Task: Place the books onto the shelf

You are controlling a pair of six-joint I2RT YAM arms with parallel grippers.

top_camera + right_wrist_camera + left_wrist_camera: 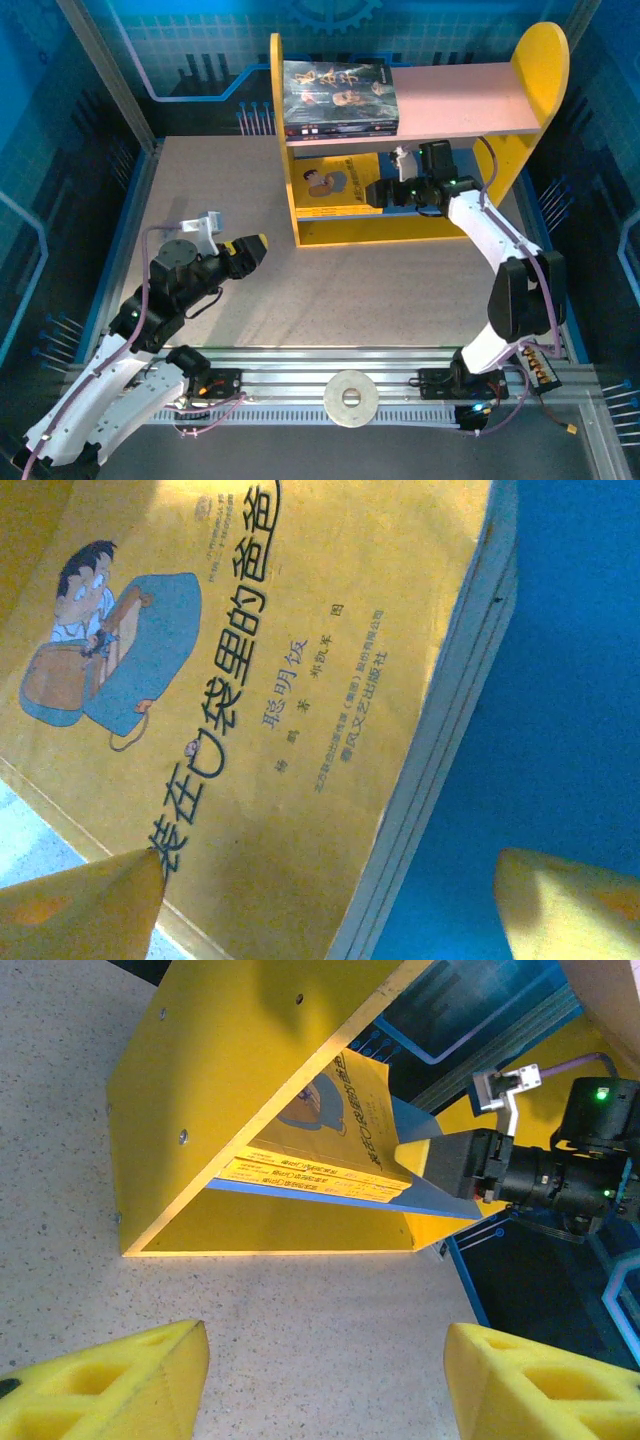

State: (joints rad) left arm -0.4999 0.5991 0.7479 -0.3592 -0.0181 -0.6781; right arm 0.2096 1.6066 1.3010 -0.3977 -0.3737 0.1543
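1. Speckled grey surface (200,180) under blue walls (60,100); at left, the left claw (250,253) hangs released and empty.
2. Centre: shelf (540,60) with smooth yellow panels. Glossy dark books (340,95) lie flat on the pink board (460,100); thin yellow books (335,185) are stacked on the blue board (435,1202).
3. Right: right claw (378,192) at the stack, foam pads (80,900) spread, pinching nothing. Back out level, lest the soft covers drag.

Yellow book (300,680) cover: title 装在口袋里的爸爸, subtitle 聪明饭; smaller print below unreadable.
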